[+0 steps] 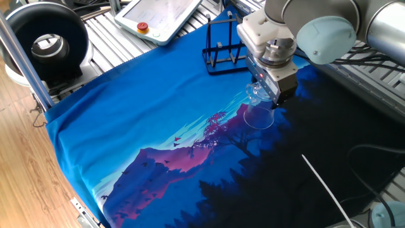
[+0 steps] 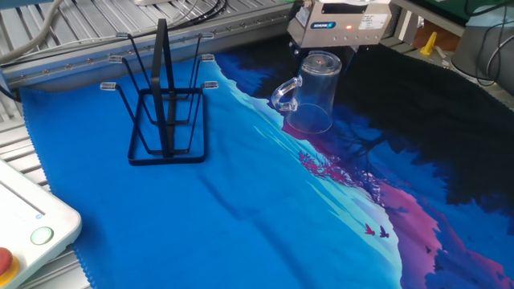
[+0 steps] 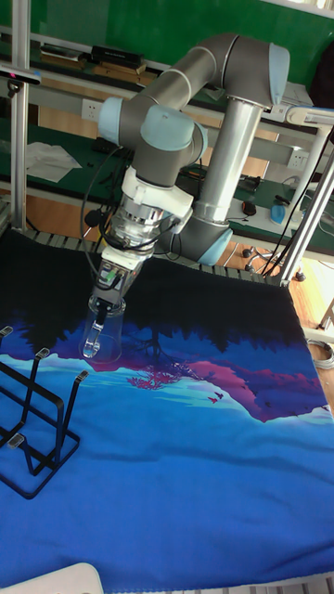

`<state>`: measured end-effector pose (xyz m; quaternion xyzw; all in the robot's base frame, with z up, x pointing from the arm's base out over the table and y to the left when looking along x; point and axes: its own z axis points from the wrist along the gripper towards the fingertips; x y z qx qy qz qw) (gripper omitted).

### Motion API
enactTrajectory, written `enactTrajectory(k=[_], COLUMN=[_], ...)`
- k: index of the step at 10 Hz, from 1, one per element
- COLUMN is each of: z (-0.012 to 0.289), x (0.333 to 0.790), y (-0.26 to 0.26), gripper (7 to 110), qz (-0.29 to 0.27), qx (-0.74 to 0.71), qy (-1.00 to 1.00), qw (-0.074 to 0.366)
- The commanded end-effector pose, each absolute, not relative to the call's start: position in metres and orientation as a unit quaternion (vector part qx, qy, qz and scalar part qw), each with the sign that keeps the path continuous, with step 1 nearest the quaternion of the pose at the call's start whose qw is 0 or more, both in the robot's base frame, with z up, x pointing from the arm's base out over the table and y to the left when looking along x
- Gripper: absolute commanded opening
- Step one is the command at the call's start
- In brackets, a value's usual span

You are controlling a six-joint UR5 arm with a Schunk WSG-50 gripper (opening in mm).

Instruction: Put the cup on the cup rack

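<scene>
The cup (image 2: 312,92) is a clear glass mug turned mouth-down and slightly tilted, handle toward the rack, its rim on the blue-and-purple cloth. My gripper (image 2: 321,54) comes down from above and is open at the cup's thick base, not gripping it. From the opposite side the cup (image 1: 256,107) stands below the gripper (image 1: 264,95). The cup rack (image 2: 165,120), black wire with upright pegs, stands on the cloth well to the cup's left, also seen as the rack (image 1: 223,54) and rack (image 3: 37,418).
A white pendant (image 1: 161,16) with a red button lies beyond the cloth's edge near the rack. A black round device (image 1: 47,44) sits at the far left. A thin white cable (image 1: 323,183) crosses the dark part of the cloth. Metal slats border the cloth.
</scene>
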<state>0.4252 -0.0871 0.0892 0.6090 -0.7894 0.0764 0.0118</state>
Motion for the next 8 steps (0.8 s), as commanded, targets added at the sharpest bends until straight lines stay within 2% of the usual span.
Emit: enactTrajectory(k=[1, 2, 3, 8], z=[0.0878, 0.0886, 0.0897, 0.091], x=[0.4254, 0.4261, 0.4293, 0.4207], y=[-0.0834, -0.0831, -0.0815, -0.0848], gripper=[44, 7, 7, 7], qz=[0.068, 0.069, 0.071, 0.07], qx=[0.588, 0.581, 0.575, 0.571], qy=[-0.806, -0.811, -0.815, -0.818], qw=[-0.008, -0.012, -0.022, -0.007])
